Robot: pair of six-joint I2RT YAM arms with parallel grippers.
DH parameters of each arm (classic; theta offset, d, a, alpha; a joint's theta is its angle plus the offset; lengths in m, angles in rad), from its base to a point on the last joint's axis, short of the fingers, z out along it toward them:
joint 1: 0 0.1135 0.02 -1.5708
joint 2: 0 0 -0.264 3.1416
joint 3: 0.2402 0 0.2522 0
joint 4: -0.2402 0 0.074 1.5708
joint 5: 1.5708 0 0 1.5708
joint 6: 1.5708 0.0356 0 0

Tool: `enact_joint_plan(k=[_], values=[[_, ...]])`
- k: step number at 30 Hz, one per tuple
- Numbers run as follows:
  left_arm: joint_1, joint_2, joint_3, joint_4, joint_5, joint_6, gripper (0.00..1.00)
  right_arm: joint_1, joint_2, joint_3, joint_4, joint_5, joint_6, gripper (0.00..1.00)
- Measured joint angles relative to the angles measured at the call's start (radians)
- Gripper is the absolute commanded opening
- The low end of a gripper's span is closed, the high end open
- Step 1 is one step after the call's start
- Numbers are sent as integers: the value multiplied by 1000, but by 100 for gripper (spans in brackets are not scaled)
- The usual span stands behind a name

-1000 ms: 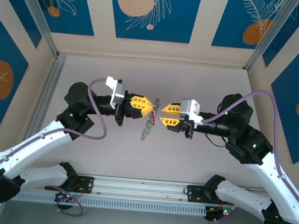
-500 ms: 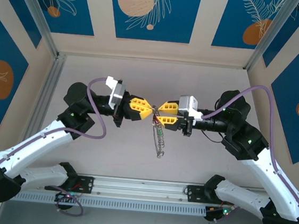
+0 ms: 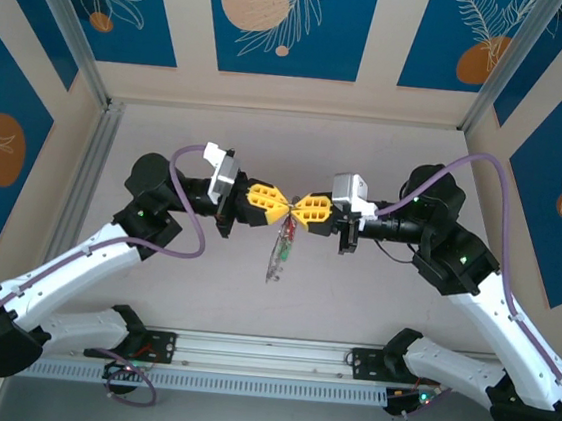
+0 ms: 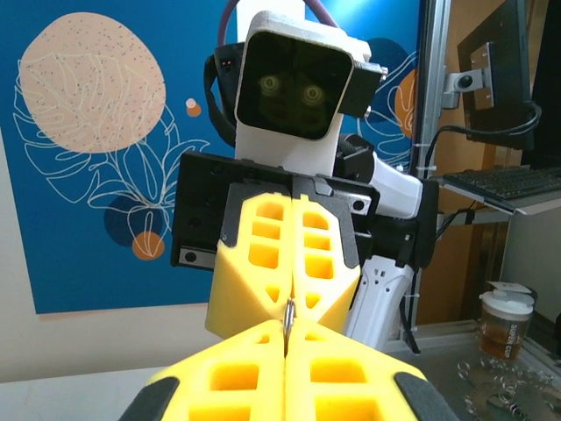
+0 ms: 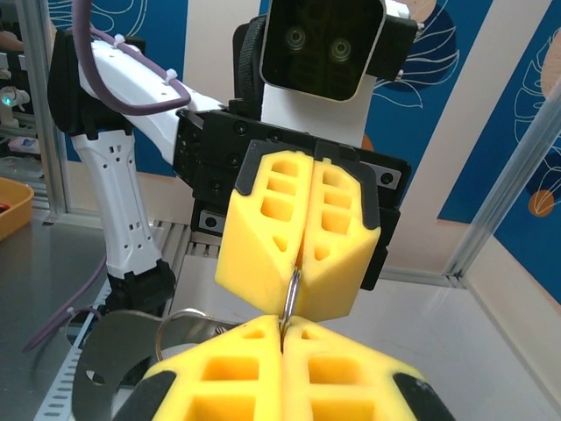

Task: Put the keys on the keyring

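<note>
My left gripper (image 3: 282, 209) and right gripper (image 3: 298, 210) meet tip to tip above the middle of the table. Both are shut on the same thin metal loop, the keyring (image 5: 293, 296). In the left wrist view my left gripper (image 4: 287, 331) pinches the keyring (image 4: 288, 314) edge-on, with the right gripper's yellow fingers (image 4: 263, 263) right behind it. In the right wrist view my right gripper (image 5: 282, 326) grips the same loop. From the top, a flat metal part of the keyring (image 3: 276, 258) hangs below the tips, with small red and green bits near its top.
A silvery loop on a flat metal piece (image 5: 171, 326) hangs at the lower left of the right wrist view. Purple cables (image 3: 181, 222) arc over both arms. An aluminium rail (image 3: 266, 355) runs along the near table edge. Outside the cell, a jar (image 4: 506, 320) stands on a bench.
My right gripper has moved left until its tips meet the left gripper's, and it has shut on the keyring. The hanging metal part has swung. The left gripper stayed shut.
</note>
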Motion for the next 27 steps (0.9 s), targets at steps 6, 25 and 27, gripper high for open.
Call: enact_joint_plan(k=[6,25,27], values=[[0,-21,126,-366,-99,236,15,-2,57,107,-146,80,-58,0],[-66,43,415,-1087,-419,690,16,69,270,365,-505,320,-169,0],[-68,45,415,-1101,-425,702,16,72,272,365,-518,322,-173,0]])
